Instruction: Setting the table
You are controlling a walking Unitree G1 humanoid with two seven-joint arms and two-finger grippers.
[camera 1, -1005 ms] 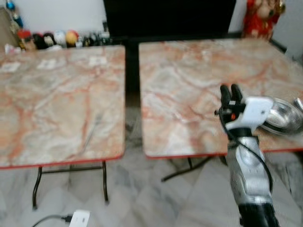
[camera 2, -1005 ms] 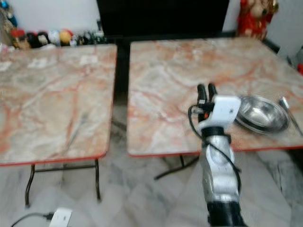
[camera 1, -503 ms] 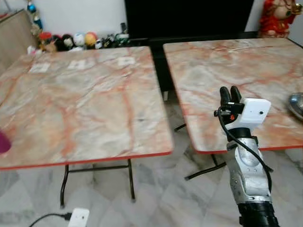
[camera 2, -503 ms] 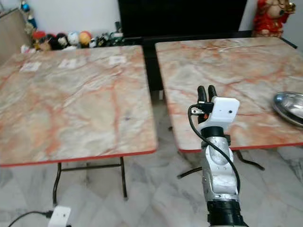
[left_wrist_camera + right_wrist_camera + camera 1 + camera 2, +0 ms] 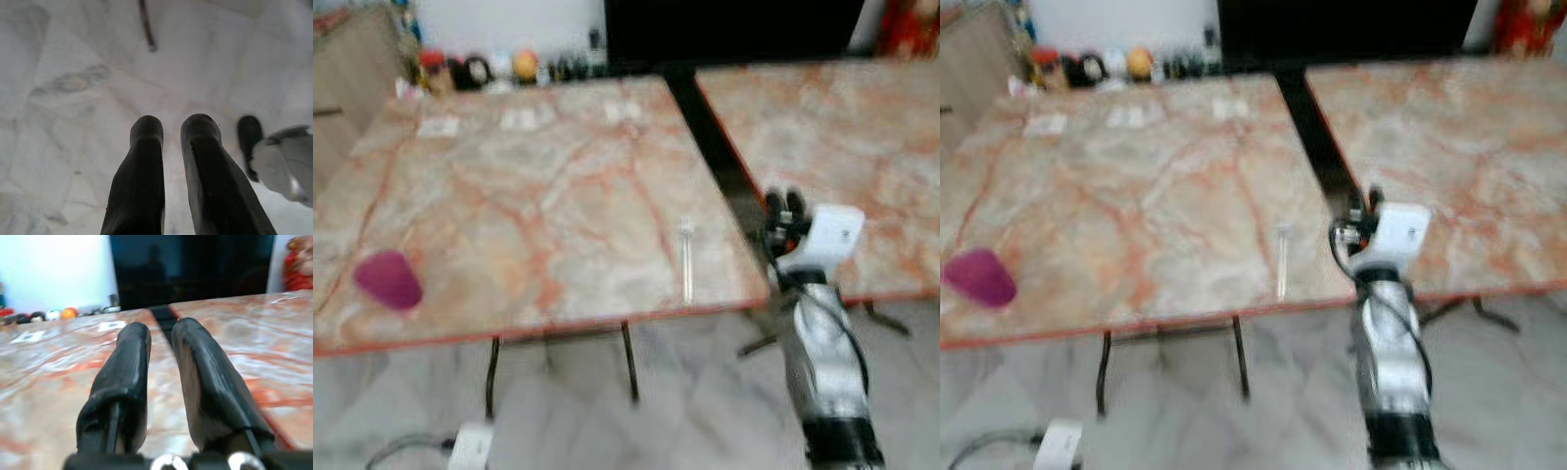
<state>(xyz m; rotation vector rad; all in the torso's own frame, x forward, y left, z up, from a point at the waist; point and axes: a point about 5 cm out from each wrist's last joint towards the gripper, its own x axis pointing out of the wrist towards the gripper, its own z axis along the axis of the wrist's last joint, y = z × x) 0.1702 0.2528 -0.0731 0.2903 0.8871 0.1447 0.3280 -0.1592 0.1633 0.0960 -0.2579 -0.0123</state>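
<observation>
While the head views are blurred, two square marble-patterned surfaces with red edges stand side by side on a pale marble floor (image 5: 705, 411), the left surface (image 5: 509, 206) nearer the middle and the right surface (image 5: 862, 147) beyond a dark gap. Raised at the near right, the silver right arm (image 5: 822, 362) holds its right pincer (image 5: 783, 206) over that gap, its two black fingers (image 5: 132, 377) close together with a narrow slit between them, holding nothing. Hanging low, the left pincer (image 5: 171, 147) points at the floor, fingers likewise slightly apart and empty. On the left surface a magenta cup (image 5: 387, 280) lies on its side near the near-left edge, and a slim silver utensil (image 5: 686, 259), too blurred to identify, lies near the near-right corner
</observation>
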